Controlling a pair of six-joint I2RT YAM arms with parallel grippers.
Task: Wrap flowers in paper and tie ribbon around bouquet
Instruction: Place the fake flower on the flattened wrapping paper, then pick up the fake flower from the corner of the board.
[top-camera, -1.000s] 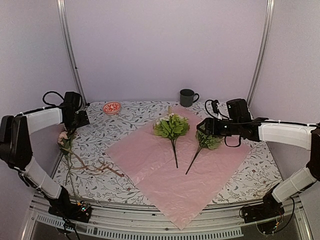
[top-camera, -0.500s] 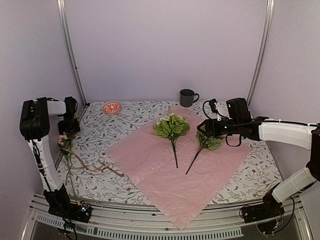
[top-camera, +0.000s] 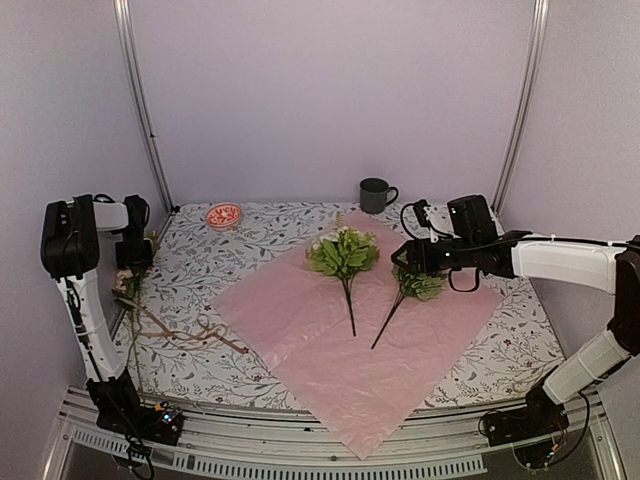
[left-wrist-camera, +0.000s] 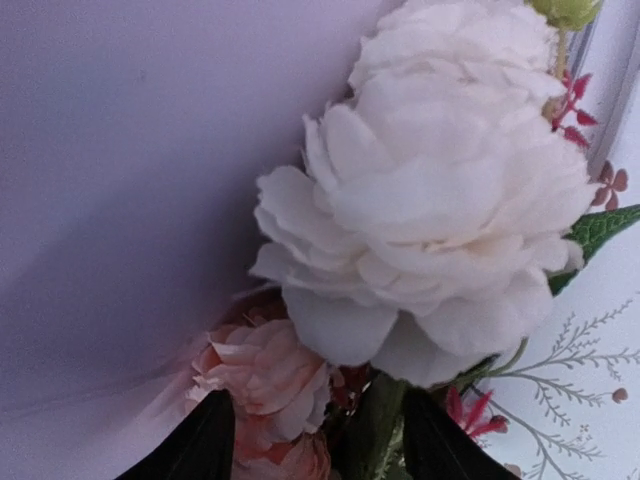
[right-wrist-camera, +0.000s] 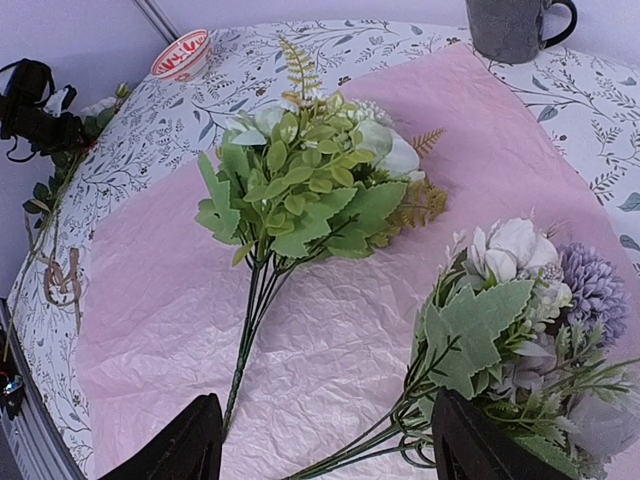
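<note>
One crinkly pink paper (top-camera: 340, 370) (flat)

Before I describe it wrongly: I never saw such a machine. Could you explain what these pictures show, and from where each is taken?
Two robot arms stand side by side. The wide picture comes from a fixed camera above and behind them; the close ones come from cameras on the wrists. On the flowered cloth lie a pink paper with two flower bunches on it, a beige ribbon, a mug and a bowl. The left gripper is open around white and pink blooms at the left edge; the right gripper hangs open over one bunch. Nothing looks gripped.
</note>
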